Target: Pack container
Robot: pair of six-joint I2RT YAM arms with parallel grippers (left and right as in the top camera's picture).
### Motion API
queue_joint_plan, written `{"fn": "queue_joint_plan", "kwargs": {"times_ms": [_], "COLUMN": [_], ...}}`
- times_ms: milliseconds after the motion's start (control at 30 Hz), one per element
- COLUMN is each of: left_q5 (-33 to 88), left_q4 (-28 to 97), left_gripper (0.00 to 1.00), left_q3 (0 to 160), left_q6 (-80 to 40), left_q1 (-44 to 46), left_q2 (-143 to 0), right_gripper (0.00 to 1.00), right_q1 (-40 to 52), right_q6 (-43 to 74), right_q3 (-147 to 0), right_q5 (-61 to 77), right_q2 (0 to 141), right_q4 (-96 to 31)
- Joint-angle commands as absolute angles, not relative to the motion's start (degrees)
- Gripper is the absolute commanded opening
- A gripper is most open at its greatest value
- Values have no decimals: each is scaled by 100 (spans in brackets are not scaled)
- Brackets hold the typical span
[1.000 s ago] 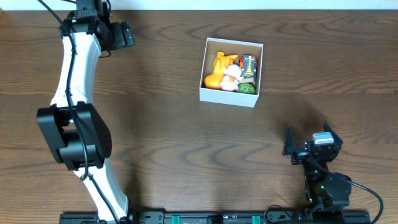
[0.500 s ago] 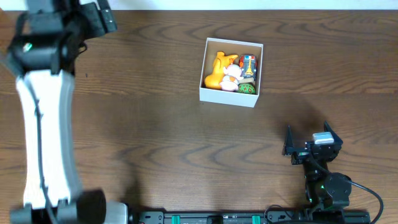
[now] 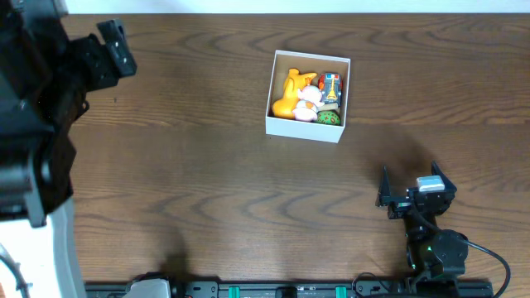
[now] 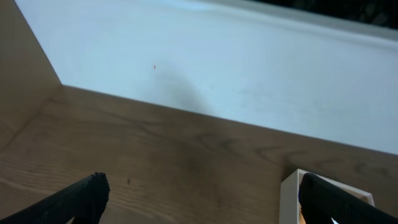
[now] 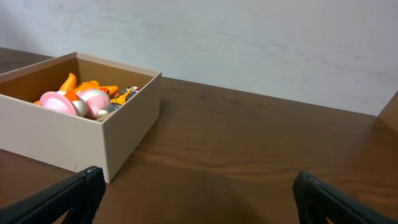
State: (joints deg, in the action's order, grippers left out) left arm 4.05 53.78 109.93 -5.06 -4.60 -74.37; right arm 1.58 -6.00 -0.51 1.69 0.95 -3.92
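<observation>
Container (image 3: 302, 128) sits on the tabletop (image 3: 207, 165), far of centre and a bit right, square to the edges, open top; inside are a yellow toy (image 3: 290, 93), a pink-and-white toy (image 3: 309, 99), a striped toy (image 3: 330, 85) and a green ball (image 3: 329, 117), bunched together and covering most of the floor; no loose toys show on the tabletop, so packing looks about done.

Left pincer (image 3: 112, 51) is at the far left, well apart from the container; in the left wrist view the left pincer (image 4: 202, 198) is spread wide with nothing between the fingers, and only a corner of the container (image 4: 323, 194) shows low right.

Right pincer (image 3: 411, 189) is near right, also well apart; in the right wrist view the right pincer (image 5: 199, 188) is released and empty, and looks across at the container (image 5: 68, 140) to its left.

Handling, as a judgement: thin cardboard, light even when loaded; the walls probably flex and dent under a hard squeeze; the bottom likely slides easily on the smooth wood.

Best hold is probably a pinch over the rim, one finger inside and one outside, close to a corner where the card is stiffest; the near-right corner looks crowded by the green ball, so the far wall may leave more room; lifted by one wall it may tilt and spill, so pushing low on a wall looks safer.
</observation>
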Motion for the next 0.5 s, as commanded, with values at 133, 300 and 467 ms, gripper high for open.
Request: {"fn": "queue_joint_plan", "kwargs": {"times_ms": [133, 300, 467], "left_q5": [336, 336, 336], "left_q4": [5391, 5365, 4740], "left_gripper": [98, 98, 98], "left_q3": [10593, 9944, 8759], "left_q6": [-473, -473, -471], "left_q1": [-454, -454, -454], "left_q2": [-6630, -6016, -5162], "right_gripper": [99, 99, 99], "right_q1": [189, 189, 189], "right_q6": [-495, -495, -495], "right_q3": [-32, -32, -32], "right_q5": [132, 132, 132], "right_q2": [38, 38, 38], "right_q4": [-410, -410, -410]}}
